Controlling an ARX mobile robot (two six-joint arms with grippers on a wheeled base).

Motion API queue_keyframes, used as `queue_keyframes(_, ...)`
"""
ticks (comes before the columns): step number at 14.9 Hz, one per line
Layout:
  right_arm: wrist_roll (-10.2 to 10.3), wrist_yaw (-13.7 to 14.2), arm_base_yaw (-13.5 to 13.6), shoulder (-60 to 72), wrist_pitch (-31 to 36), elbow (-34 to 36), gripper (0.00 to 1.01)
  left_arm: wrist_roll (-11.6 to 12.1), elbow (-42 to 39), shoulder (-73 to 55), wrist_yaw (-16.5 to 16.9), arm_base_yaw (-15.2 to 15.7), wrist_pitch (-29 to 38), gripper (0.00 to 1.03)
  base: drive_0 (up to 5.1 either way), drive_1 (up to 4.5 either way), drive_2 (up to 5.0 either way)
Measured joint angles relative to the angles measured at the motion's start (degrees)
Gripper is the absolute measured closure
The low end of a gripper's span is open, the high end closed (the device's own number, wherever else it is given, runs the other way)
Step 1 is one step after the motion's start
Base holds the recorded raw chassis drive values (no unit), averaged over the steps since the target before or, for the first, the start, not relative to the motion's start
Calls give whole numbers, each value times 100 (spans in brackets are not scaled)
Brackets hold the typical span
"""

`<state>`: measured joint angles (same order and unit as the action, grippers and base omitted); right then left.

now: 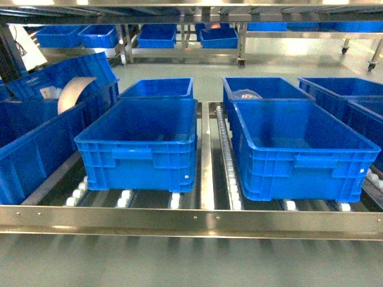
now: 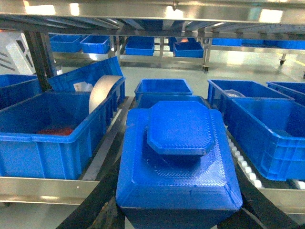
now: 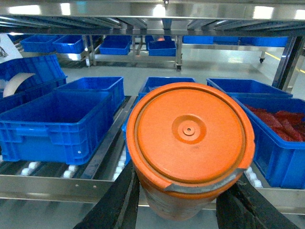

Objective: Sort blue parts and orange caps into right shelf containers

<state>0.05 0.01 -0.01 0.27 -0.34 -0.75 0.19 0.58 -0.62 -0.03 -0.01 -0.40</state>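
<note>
In the left wrist view a blue part [image 2: 178, 157], a blocky printed piece with an octagonal raised top, fills the middle, and my left gripper [image 2: 177, 212] is shut on its sides. The right wrist view shows a round orange cap [image 3: 188, 136] on an orange cylinder, clamped in my right gripper [image 3: 178, 210]. Neither gripper appears in the head view. Large blue crates stand on the roller shelf: one front centre [image 1: 137, 170] and one front right [image 1: 311, 179], both looking empty. A crate at far right holds red pieces [image 3: 279, 121].
A tilted crate with a beige roll [image 1: 72, 92] leans at the left. A steel front rail [image 1: 191, 218] edges the shelf, and a steel upper shelf [image 1: 191, 9] runs low overhead. More blue bins [image 1: 158, 37] sit on racks behind.
</note>
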Motion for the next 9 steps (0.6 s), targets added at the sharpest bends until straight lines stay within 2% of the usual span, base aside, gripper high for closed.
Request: queue_keyframes(9, -7, -4, 0, 0, 0, 0, 62, 0, 0, 0, 2, 0, -2, 60, 0, 0, 0)
